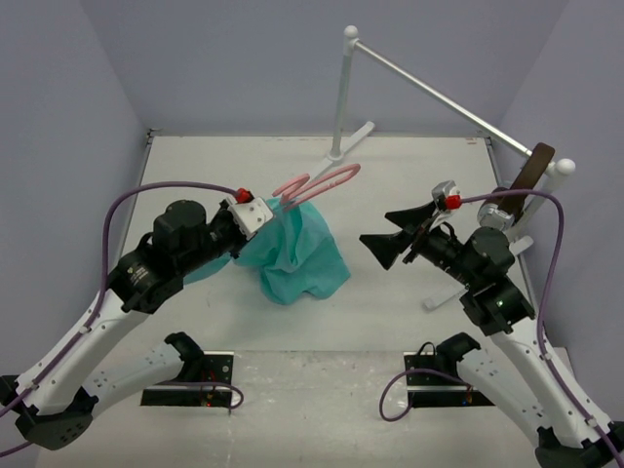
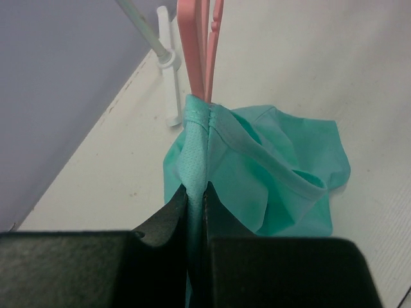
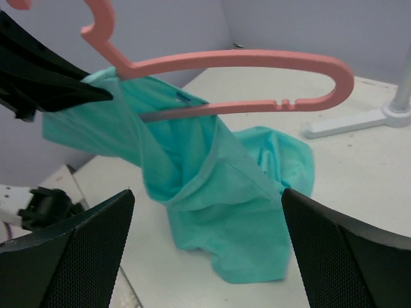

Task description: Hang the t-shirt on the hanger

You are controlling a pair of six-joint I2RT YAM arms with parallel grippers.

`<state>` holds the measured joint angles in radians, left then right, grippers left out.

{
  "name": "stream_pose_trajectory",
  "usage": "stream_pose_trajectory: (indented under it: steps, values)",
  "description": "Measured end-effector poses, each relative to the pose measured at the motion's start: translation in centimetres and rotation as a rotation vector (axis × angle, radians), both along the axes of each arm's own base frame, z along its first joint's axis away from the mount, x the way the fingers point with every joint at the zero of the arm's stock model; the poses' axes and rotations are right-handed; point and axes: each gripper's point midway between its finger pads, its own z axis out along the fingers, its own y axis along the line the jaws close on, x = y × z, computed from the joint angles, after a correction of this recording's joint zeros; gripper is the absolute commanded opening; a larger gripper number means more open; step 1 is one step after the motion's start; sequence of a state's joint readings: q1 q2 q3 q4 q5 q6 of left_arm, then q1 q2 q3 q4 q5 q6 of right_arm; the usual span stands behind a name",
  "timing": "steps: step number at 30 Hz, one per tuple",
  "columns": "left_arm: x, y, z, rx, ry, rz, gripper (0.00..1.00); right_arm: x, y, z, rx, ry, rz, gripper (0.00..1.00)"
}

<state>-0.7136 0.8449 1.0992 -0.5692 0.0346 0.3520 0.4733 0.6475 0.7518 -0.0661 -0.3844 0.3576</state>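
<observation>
The left gripper (image 2: 195, 192), left of centre, is pinched shut on a seam of the plain teal-green soft cloth t-shirt (image 1: 297, 255), lifting it with the thin pink plastic clothes hanger (image 1: 327, 180) partly inside and one bare hanger end poking out toward the far right. The right gripper (image 1: 380, 234) hovers apart on the right, jaws wide and empty, facing the shirt. Threading looks half done; next, that free gripper likely must catch the cloth sagging onto the white table (image 1: 195, 175) and draw it over the bare end.

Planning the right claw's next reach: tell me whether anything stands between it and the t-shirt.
Nothing visible does. The open right claw faces the t-shirt directly; the left claw grips its far side.
</observation>
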Motion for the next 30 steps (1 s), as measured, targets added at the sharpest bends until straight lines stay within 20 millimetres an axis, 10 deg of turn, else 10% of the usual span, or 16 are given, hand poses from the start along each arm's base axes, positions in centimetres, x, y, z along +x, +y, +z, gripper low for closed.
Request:
stream_pose_trajectory:
  steps: [8,12,19,30]
  values:
    - [0.1,-0.4,0.5,-0.082,0.036,0.038,0.00,2.0,7.4,-6.1,0.115,0.380,-0.003,0.95]
    - [-0.1,-0.7,0.6,-0.115,0.060,0.038,0.00,3.1,11.1,-11.3,0.036,0.525,-0.083,0.79]
    - [-0.3,-1.0,0.8,-0.159,0.089,0.041,0.00,7.0,15.9,-11.4,0.034,0.561,-0.172,0.41]
    - [0.1,0.4,1.8,-0.214,0.077,0.142,0.00,7.2,13.8,-17.7,-0.083,0.629,-0.314,0.42]
